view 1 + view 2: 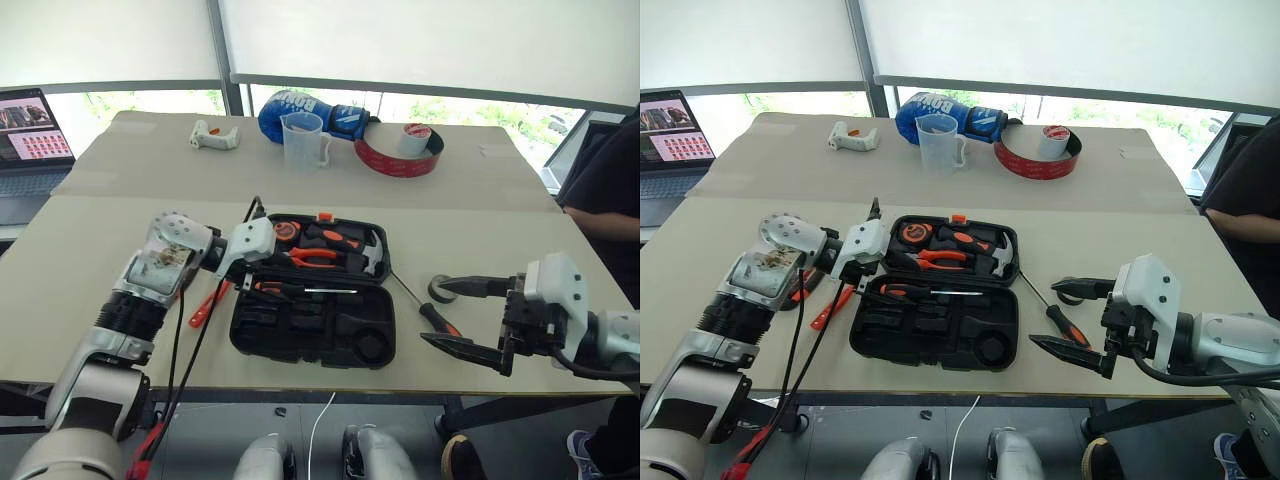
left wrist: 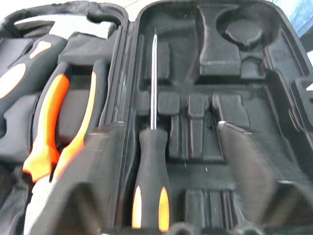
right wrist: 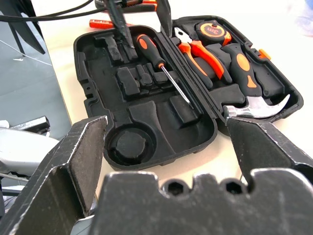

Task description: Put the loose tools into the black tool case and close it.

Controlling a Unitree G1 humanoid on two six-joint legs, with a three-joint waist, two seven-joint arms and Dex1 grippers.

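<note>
The black tool case (image 1: pixel 300 345) lies open at the table's front. An orange-and-black screwdriver (image 2: pixel 151 181) lies in its tray half by the hinge. My left gripper (image 2: pixel 161 128) hovers open over that handle, fingers apart on either side without touching it. It reaches in from the case's left end (image 1: pixel 250 278). A slim orange tool (image 1: pixel 207 305) lies on the table left of the case. To the right lie another screwdriver (image 1: pixel 436 318) and a small dark tape roll (image 1: pixel 440 290). My right gripper (image 1: pixel 432 314) hangs open just above them, empty.
Orange-handled pliers (image 1: pixel 318 258), a hammer (image 1: pixel 368 255) and a tape measure (image 1: pixel 287 230) sit in the case's far half. Further back are a blue boxing glove (image 1: pixel 290 103), a clear measuring cup (image 1: pixel 303 140), a red tape roll (image 1: pixel 400 152) and a white part (image 1: pixel 213 135). A laptop (image 1: pixel 30 130) is far left, a person (image 1: pixel 605 190) at right.
</note>
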